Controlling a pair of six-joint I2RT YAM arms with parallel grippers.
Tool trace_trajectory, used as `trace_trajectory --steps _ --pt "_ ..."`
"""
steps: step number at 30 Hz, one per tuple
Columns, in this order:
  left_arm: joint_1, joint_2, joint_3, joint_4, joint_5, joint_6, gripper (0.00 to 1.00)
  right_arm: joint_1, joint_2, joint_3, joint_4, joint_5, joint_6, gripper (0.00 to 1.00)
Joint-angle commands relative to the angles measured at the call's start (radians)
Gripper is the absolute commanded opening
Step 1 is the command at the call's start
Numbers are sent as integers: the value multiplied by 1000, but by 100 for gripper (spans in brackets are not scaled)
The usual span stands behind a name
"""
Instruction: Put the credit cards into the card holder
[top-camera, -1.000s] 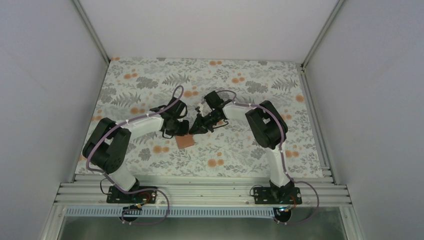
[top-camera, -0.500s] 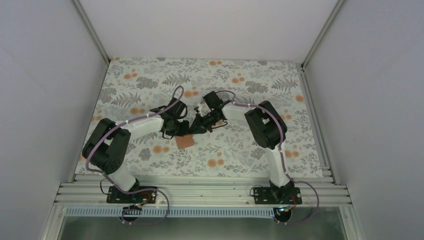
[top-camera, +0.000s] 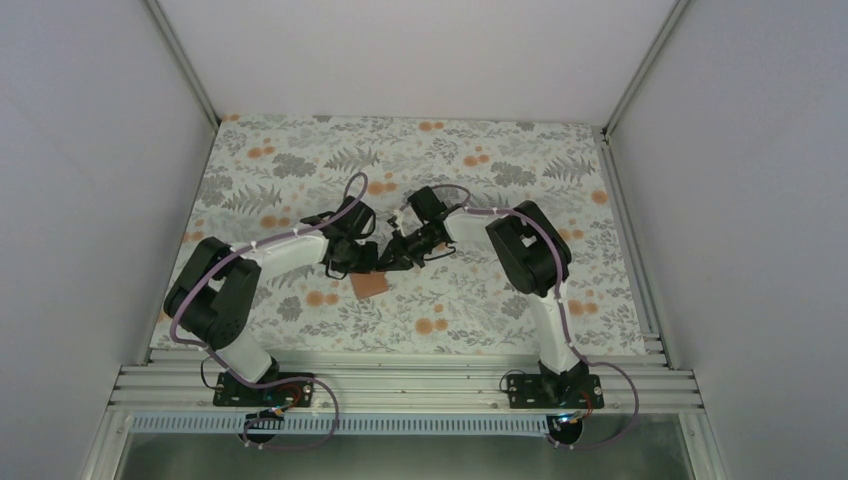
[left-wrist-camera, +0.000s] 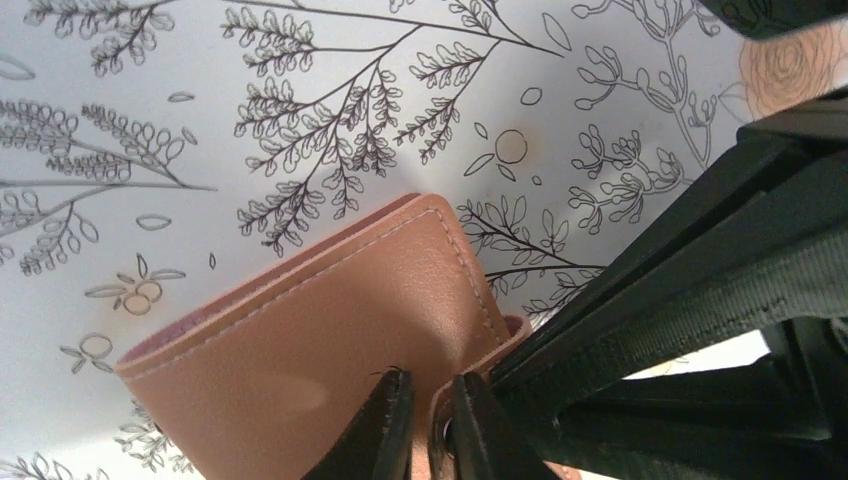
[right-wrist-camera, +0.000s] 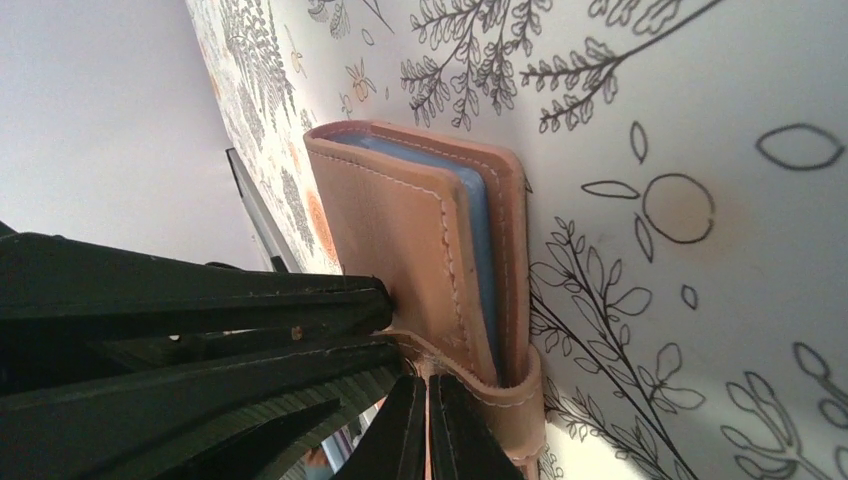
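Two grippers meet at the middle of the white table cloth printed with grey fern and orange flower motifs (top-camera: 290, 165). The left gripper (top-camera: 362, 262) comes in from the left and the right gripper (top-camera: 392, 260) from the right, their tips almost touching. Just on the near side of them lies the flat tan-brown leather-like card holder with pale stitching (top-camera: 370, 286), with its far edge under the fingertips.

In the left wrist view, the left arm's dark fingers (left-wrist-camera: 388, 425) are slightly parted around a thin tan flap at the holder's corner, and the leather shows between them. The right gripper's black fingers press in from the right at the same corner.

In the right wrist view, the right arm's fingers (right-wrist-camera: 408, 425) are drawn nearly together, pinching the narrow tan strap (right-wrist-camera: 505, 390) that loops round the holder's end, with only a sliver of gap left. The holder's mouth gapes slightly. The pale blue edge of a thin credit card (right-wrist-camera: 482, 240) sits inside it, between the two leather walls. Whether more cards lie behind it cannot be told.
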Motion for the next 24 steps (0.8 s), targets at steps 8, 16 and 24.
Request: trace_trajectory --steps 8,16,24 --pt "-9 -48 61 -98 -23 -37 23 19 57 -74 -56 86 -52 4" --pt "-9 -62 126 -154 -10 -57 3 24 65 -72 -53 87 -56 4" --pt "-14 -51 73 -107 47 -48 2 25 71 -68 -55 88 -57 5"
